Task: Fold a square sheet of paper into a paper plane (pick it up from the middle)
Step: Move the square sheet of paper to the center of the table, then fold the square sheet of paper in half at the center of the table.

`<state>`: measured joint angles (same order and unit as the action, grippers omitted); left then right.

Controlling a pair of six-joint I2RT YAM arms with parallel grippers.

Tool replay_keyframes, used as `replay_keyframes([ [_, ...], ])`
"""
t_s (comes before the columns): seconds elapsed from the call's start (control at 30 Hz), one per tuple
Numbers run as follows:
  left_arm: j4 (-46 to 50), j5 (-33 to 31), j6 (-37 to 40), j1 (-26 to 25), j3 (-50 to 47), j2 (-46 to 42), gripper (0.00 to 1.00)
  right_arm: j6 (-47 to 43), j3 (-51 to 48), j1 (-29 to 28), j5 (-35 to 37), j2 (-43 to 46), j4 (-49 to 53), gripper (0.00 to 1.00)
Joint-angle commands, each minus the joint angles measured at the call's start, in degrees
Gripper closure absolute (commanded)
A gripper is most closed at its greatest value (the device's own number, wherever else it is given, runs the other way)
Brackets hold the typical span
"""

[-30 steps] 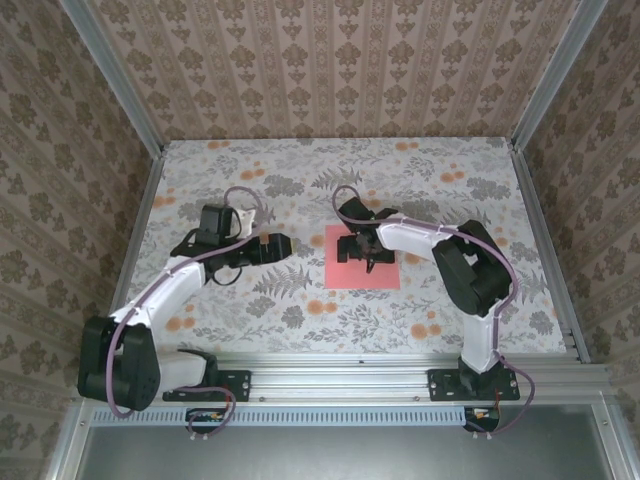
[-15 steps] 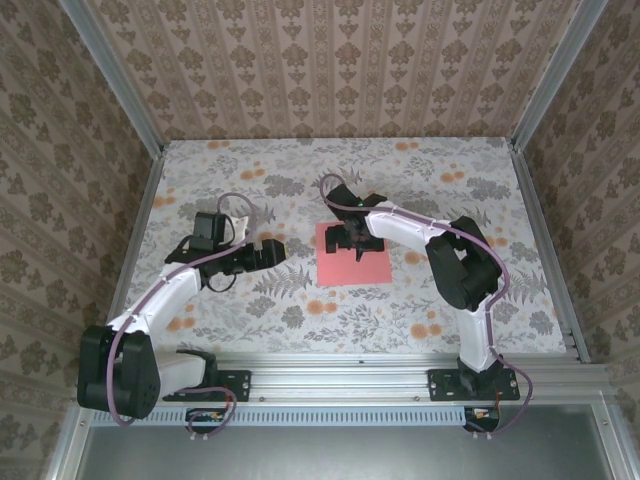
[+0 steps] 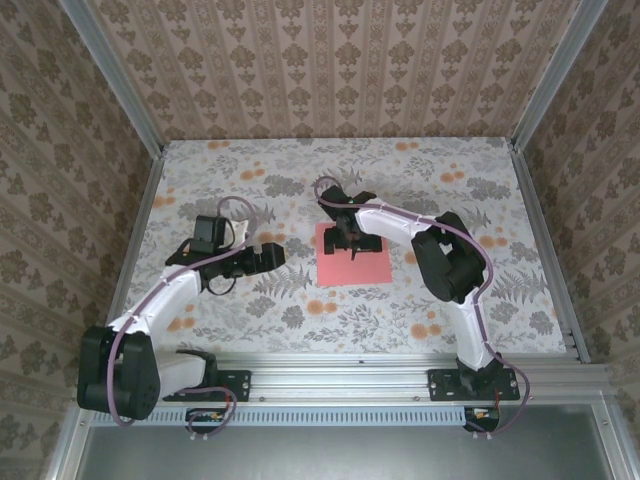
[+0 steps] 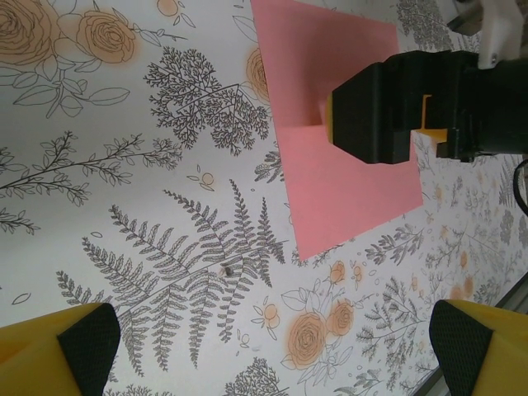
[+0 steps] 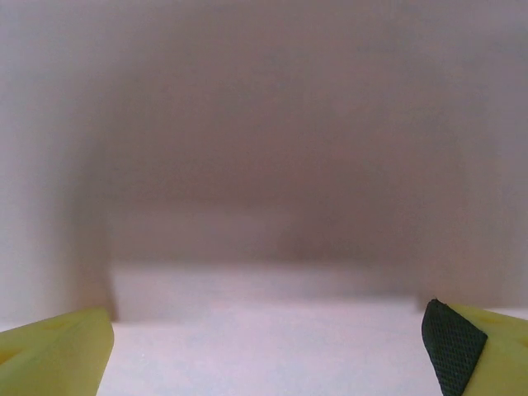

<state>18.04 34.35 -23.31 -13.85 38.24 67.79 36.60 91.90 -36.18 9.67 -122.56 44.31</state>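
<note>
Yellow-fingered left claw [image 3: 272,254]: fingers wide apart, empty, low over floral-print worktop [image 3: 200,190], near left edge of flat coral-pink square sheet of paper [image 3: 372,265] at worktop centre. Right claw [image 3: 345,238]: fingers wide apart, tips down across sheet's far half, nothing clamped.

Even soft light, sharp overhead; right wrist blurred

Free: far strip and right edge of floral-print surface [image 3: 250,320]. Centre: right arm's fingers [image 5: 459,340], spread wide, stand over far half of flat square coral-pink paper sheet [image 3: 372,268]; its near and right edges unobstructed. Left of sheet, bare strip between: left arm's fingers [image 4: 82,342], spread. Bounds left, far, right: patterned walls [image 3: 330,70].
</note>
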Motion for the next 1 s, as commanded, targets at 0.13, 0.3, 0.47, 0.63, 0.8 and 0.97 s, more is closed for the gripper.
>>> replay_keyframes([
  [0.13, 1.4, 0.6, 1.5, 0.7, -0.8, -1.3, 0.0, 1.4, 2.9, -0.6, 0.6, -2.7, 2.8, 0.02],
  [0.3, 1.6, 0.6, 1.9, 0.7, -0.7, -1.0, 0.0, 1.5, 3.6, -0.8, 0.6, -3.7, 3.1, 0.03],
  [0.47, 1.6, 0.5, 1.9, 0.7, -0.7, -0.8, 0.0, 1.4, 3.6, -1.0, 0.8, -5.1, 3.1, 0.05],
  [0.63, 1.6, 0.5, 2.0, 0.7, -0.6, -0.7, 0.0, 1.4, 3.7, -1.2, 2.0, -6.0, 3.6, 0.09],
  [0.8, 1.6, 0.5, 1.9, 0.7, -0.7, -0.6, 0.0, 1.6, 3.7, -1.3, 2.5, -6.5, 3.6, 0.13],
  [0.97, 1.6, 0.6, 1.9, 0.7, -0.7, -0.5, 0.0, 1.5, 3.6, -1.4, 2.5, -6.2, 3.2, 0.18],
])
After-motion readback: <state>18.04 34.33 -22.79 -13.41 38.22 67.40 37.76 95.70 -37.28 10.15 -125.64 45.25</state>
